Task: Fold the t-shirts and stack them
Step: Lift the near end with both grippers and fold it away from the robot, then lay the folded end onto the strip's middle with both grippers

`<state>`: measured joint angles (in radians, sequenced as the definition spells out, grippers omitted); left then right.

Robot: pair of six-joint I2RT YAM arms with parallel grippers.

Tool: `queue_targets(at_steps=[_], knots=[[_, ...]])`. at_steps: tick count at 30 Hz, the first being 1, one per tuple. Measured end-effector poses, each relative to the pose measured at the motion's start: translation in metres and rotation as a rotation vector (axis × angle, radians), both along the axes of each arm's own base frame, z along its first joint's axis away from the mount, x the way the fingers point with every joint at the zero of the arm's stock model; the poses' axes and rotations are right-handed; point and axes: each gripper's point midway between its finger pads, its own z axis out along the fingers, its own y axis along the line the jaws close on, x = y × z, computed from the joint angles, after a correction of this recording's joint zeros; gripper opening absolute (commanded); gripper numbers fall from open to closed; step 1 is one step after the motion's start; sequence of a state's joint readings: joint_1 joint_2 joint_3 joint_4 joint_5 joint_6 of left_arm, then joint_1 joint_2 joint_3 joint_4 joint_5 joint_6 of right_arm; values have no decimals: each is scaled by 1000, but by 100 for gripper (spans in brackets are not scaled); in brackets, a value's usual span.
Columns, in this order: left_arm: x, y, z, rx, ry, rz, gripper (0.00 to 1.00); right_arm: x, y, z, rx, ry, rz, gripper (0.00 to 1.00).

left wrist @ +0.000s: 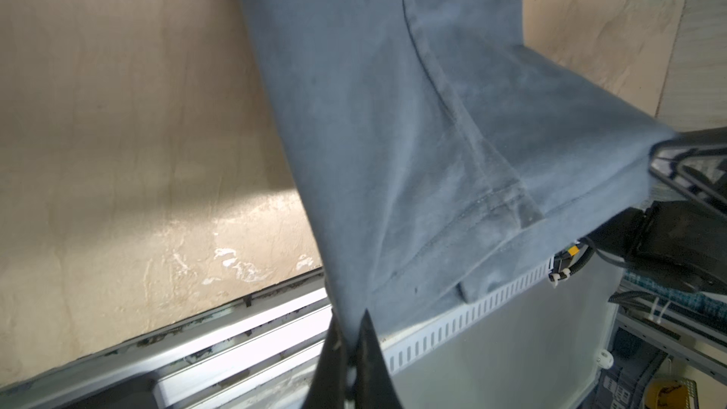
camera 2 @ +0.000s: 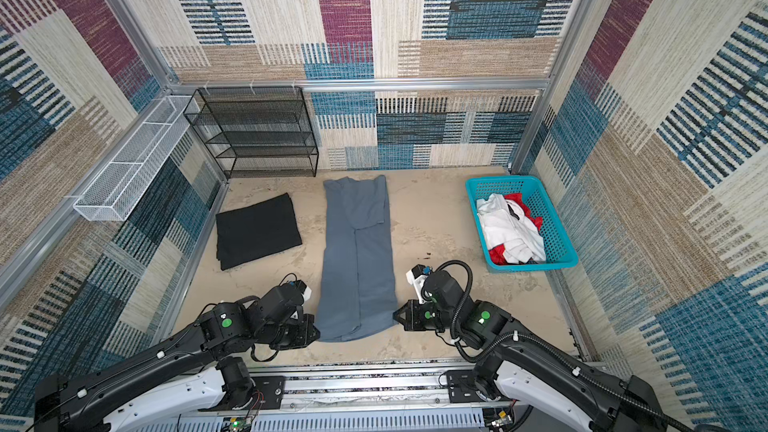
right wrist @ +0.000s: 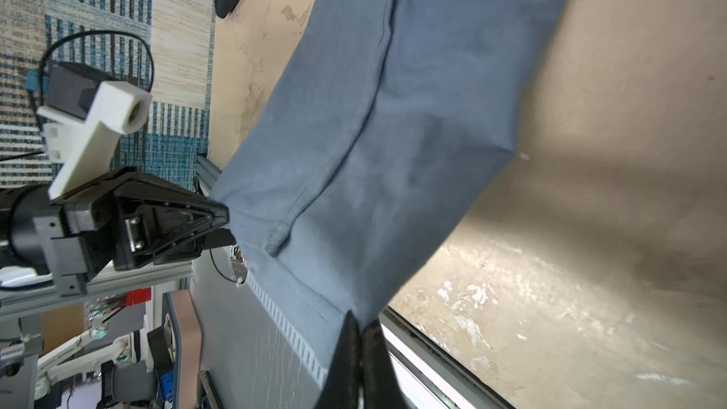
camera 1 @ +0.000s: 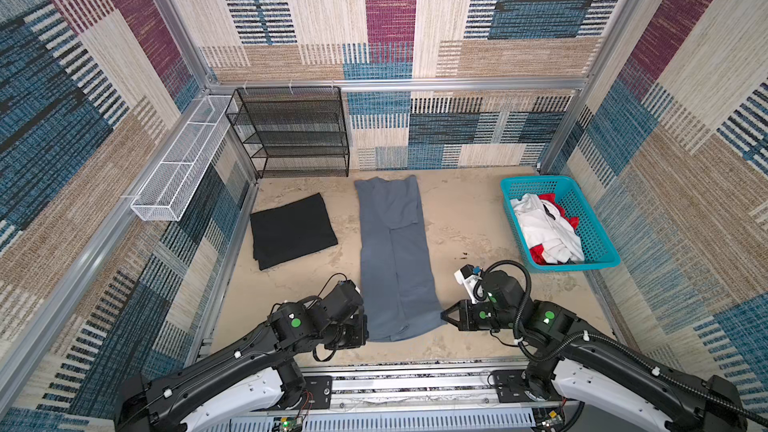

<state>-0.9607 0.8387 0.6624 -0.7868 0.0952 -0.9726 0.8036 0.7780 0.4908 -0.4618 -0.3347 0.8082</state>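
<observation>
1. Grey shirt (camera 1: 395,251): folded into a long narrow strip with the sides turned in. It runs far-to-near down the middle of the table (camera 1: 465,218), far end close to the back wall.
2. Left gripper (camera 1: 367,331): at the strip's near left corner, jaws closed. In the left wrist view its tips (left wrist: 352,324) pinch the hem corner.
3. Right gripper (camera 1: 444,314): at the near right corner, jaws closed. In the right wrist view the cloth is pinched between its tips (right wrist: 360,322).
4. The near hem is stretched between the two grippers. In the wrist views that end looks lifted off the table, over the front rail; the rest lies flat.
5. Black shirt (camera 1: 291,230): folded to a rough square, flat on the table left of the grey one and apart from it.
6. Basket (camera 1: 536,179): turquoise, at the far right of the table. It holds a crumpled white shirt (camera 1: 544,226) with a red shirt (camera 1: 538,252) showing under and beside it.
7. Black mesh rack (camera 1: 291,130): against the back wall, behind the black shirt.
</observation>
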Motion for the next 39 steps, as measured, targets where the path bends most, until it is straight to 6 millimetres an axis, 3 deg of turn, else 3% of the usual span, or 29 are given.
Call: queue_targets(at_steps=[6, 14, 24, 39], knots=[[20, 8, 15, 51, -98, 52, 0, 14, 1, 0, -34, -17, -46, 0], [48, 12, 26, 134, -191, 84, 0, 52, 11, 31, -44, -142, -114, 0], [103, 17, 41, 176, -285, 147, 0, 101, 6, 45, -75, -247, -203, 0], [173, 16, 40, 173, -295, 167, 0, 164, 7, 38, -127, -297, -231, 0]])
